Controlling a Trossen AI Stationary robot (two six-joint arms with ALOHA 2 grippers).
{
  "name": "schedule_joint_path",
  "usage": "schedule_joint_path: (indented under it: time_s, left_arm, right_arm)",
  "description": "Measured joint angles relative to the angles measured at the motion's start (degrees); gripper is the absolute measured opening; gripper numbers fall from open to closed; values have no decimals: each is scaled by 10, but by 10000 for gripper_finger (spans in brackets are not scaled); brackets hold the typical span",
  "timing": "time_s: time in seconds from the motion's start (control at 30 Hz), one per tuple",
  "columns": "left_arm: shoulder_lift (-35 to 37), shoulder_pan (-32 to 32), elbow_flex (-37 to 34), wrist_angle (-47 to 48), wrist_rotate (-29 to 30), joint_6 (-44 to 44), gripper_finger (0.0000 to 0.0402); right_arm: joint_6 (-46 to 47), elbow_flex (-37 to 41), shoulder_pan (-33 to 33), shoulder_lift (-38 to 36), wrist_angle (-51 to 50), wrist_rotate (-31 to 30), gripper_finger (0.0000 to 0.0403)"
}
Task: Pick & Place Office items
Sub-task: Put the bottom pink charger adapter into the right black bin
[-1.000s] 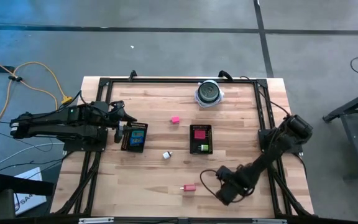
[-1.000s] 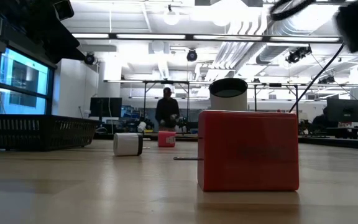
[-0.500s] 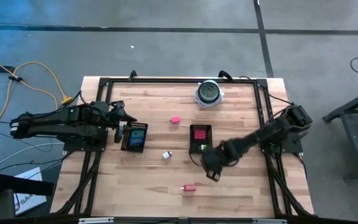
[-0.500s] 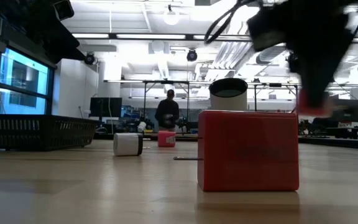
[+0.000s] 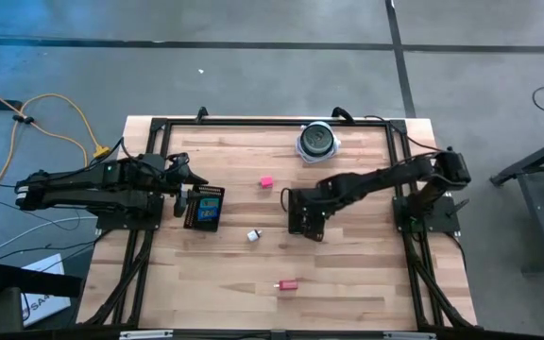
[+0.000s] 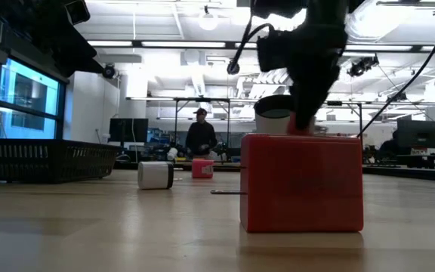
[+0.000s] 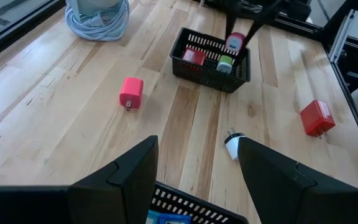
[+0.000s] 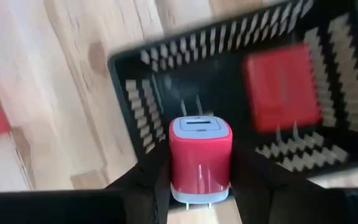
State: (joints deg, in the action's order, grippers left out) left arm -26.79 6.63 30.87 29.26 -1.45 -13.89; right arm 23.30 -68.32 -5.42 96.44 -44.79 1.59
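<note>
**Operator:** Over the middle tray [image 5: 305,212], what changed?

**Observer:** Your right gripper [image 8: 199,180] has swung from the table's near edge to above this tray, its jaws clamped on a red charger block [image 8: 200,158]. The drop comes next, I think. Beside the other tray [image 5: 204,208], your left gripper [image 7: 197,180] waits half-open, holding nothing.

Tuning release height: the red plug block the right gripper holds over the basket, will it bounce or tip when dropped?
The red block looks rigid and boxy, so probably no rolling. Its prongs stick out one end, so it may land tilted. The basket already holds another red piece, so it could rest against that.
</note>
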Motion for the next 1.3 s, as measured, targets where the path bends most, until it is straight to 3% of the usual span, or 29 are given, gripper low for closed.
schedule_joint_path:
  time_s: [0.4, 1.3]
  left_arm:
    - [0, 0, 0, 0, 0, 0, 216]
    - [0, 0, 0, -2, 0, 0, 216]
  right_arm:
    - [-112, 0, 36, 40, 64, 5, 122]
    - [-161, 0, 48, 80, 85, -14, 139]
